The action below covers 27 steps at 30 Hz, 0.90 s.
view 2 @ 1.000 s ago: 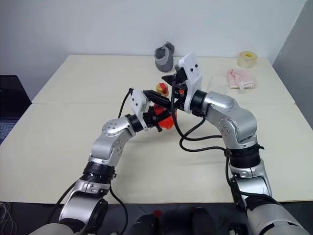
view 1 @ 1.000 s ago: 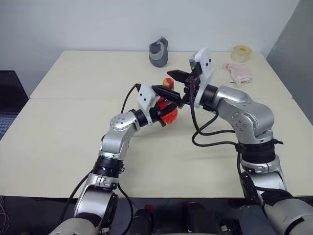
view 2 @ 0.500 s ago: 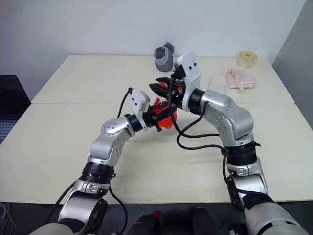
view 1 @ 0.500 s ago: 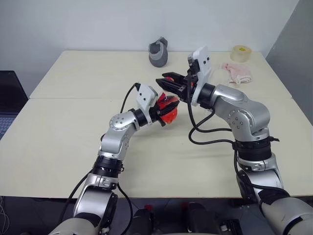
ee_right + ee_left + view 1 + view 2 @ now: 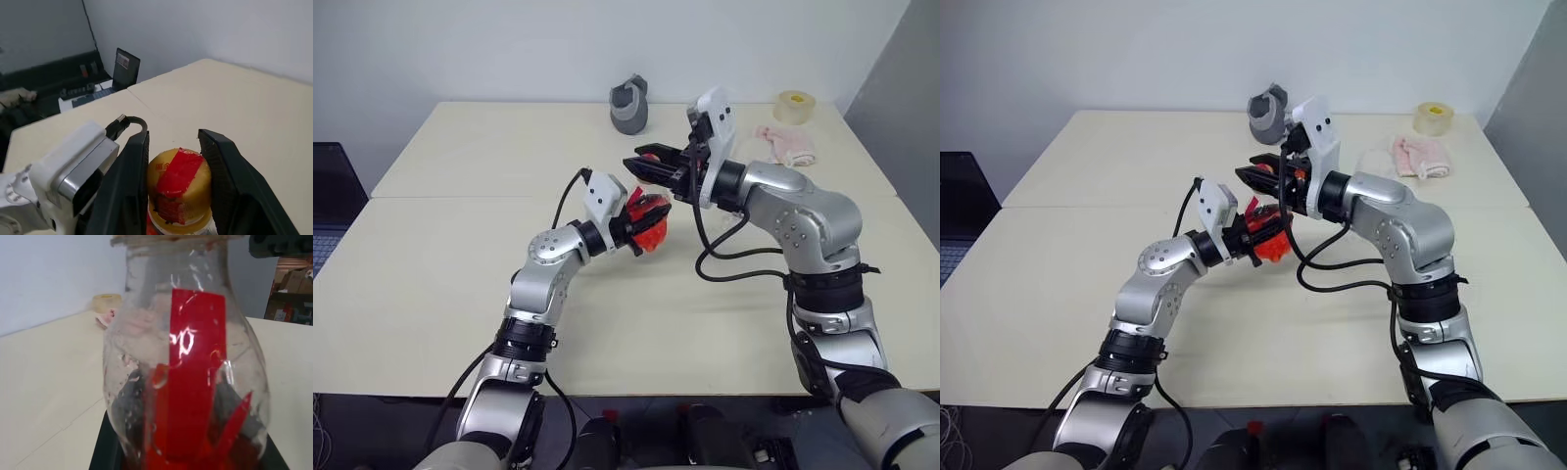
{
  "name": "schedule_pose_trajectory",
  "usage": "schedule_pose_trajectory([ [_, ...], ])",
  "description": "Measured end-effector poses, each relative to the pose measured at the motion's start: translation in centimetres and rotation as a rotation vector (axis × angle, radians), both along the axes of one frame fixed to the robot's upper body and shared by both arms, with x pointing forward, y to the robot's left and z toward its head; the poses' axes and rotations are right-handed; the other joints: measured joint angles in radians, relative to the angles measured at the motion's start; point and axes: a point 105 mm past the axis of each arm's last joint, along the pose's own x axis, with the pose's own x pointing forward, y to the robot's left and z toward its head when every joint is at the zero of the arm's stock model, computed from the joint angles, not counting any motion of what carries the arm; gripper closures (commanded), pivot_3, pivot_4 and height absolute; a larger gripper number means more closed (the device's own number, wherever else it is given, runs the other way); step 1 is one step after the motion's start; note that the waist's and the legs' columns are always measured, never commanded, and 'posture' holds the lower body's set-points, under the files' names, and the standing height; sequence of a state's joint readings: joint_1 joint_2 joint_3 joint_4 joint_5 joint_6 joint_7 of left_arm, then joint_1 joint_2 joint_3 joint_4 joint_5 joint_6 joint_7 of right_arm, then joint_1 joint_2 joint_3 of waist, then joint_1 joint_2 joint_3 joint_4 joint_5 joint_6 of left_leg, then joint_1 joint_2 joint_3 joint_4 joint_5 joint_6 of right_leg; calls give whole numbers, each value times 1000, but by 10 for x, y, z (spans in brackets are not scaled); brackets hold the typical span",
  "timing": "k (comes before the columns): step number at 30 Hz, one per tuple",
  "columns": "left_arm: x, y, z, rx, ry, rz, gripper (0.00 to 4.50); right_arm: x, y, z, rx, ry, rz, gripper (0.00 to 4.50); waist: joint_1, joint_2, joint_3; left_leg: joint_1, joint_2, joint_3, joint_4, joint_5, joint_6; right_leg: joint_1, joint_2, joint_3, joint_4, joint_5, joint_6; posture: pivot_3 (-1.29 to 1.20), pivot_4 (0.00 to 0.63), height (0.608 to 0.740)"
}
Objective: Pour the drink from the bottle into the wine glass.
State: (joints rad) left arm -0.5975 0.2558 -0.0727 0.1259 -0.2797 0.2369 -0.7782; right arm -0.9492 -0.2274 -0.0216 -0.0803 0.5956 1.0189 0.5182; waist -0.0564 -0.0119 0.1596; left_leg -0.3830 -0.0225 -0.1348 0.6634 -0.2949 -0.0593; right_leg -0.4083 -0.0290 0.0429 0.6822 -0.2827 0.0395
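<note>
My left gripper (image 5: 638, 221) is shut on the bottle (image 5: 650, 225), a small clear one held upright above the table's middle, with red drink (image 5: 195, 450) low in its body and a red label strip. The bottle's yellow cap (image 5: 179, 183), with red tape on top, sits between the two black fingers of my right gripper (image 5: 173, 142), which is shut on it from the right. A faint clear shape behind my right forearm may be the wine glass (image 5: 1368, 160); the arm hides most of it.
A grey cup-like object (image 5: 629, 103) stands at the table's far edge. A roll of tape (image 5: 793, 106) and a pink cloth (image 5: 788, 145) lie at the far right. A dark laptop (image 5: 328, 196) sits off the table's left side.
My right gripper, open around the cap a second ago, has shut on the cap. The left gripper and bottle have kept still.
</note>
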Motion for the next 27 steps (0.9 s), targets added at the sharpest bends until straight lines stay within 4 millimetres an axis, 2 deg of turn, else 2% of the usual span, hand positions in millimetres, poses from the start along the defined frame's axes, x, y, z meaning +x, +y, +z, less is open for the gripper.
schedule_pose_trajectory([
  [4,-3,-3,0,7,2,-17,3509,-3,-7,2,62,143,-6,3253,1,0,0,0,0,0,0,0,0,0,-1,0,0,0,0,0,150,740],
  [9,-8,-10,2,9,-11,-49,3509,-10,-17,7,66,191,-21,3253,0,0,0,0,-1,1,0,0,1,0,-1,0,0,0,0,0,150,740],
  [14,-14,-21,10,6,-56,-94,3509,-29,-29,13,22,101,-60,3253,1,0,0,-1,0,1,0,-1,2,0,-1,0,0,0,0,0,150,740],
  [19,-20,-30,6,19,-59,-142,3509,-42,-40,7,6,29,-120,3253,1,0,0,0,-1,1,0,-1,2,0,0,0,0,0,0,0,150,740],
  [27,-22,-30,12,-2,-79,-144,3509,-49,-34,11,-13,-124,-149,3253,-1,0,0,0,-1,1,0,-1,2,0,1,0,0,0,0,0,150,740],
])
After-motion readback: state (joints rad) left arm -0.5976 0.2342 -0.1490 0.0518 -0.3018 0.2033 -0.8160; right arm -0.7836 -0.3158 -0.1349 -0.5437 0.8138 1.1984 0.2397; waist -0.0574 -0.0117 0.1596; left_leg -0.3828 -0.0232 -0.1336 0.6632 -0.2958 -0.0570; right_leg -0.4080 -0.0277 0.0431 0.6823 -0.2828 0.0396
